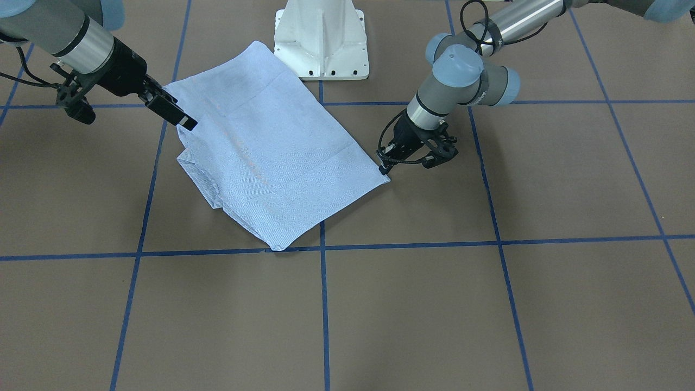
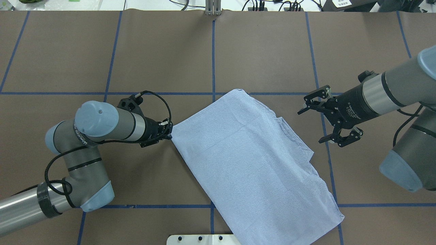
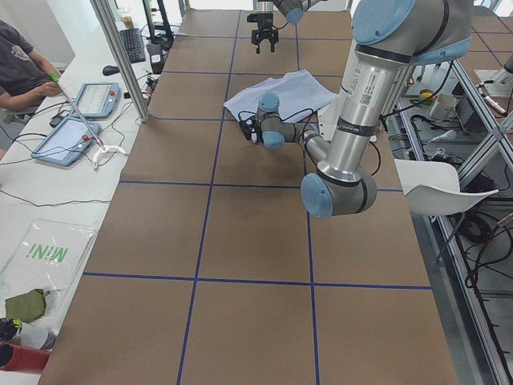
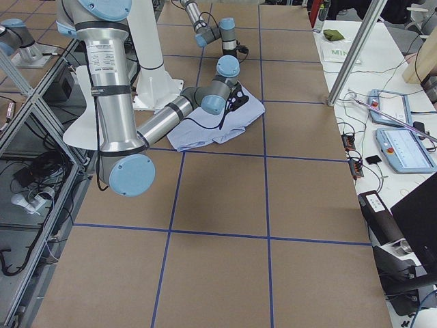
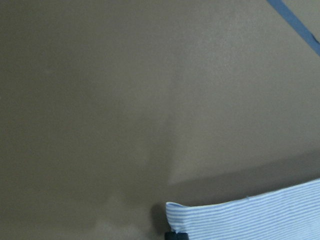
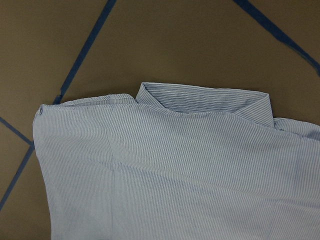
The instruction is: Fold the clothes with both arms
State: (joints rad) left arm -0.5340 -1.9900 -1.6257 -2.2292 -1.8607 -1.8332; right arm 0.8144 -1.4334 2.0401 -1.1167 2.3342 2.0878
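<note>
The light blue striped shirt (image 2: 252,160) lies folded into a flat rectangle, set diagonally on the brown table in front of the robot's base. Its collar (image 6: 205,97) shows in the right wrist view at the shirt's top edge. My left gripper (image 2: 168,131) is low on the table, shut on the shirt's left corner (image 1: 386,178). That corner also shows at the bottom of the left wrist view (image 5: 240,217). My right gripper (image 2: 323,121) is open and empty, hovering just right of the collar edge. In the front view the right gripper (image 1: 182,118) reaches over the shirt's edge.
The white pedestal base (image 1: 321,38) stands right behind the shirt. Blue tape lines (image 2: 213,54) mark a grid on the table. A side bench with tablets (image 3: 80,120) and a seated person (image 3: 20,68) lies beyond the table's far edge.
</note>
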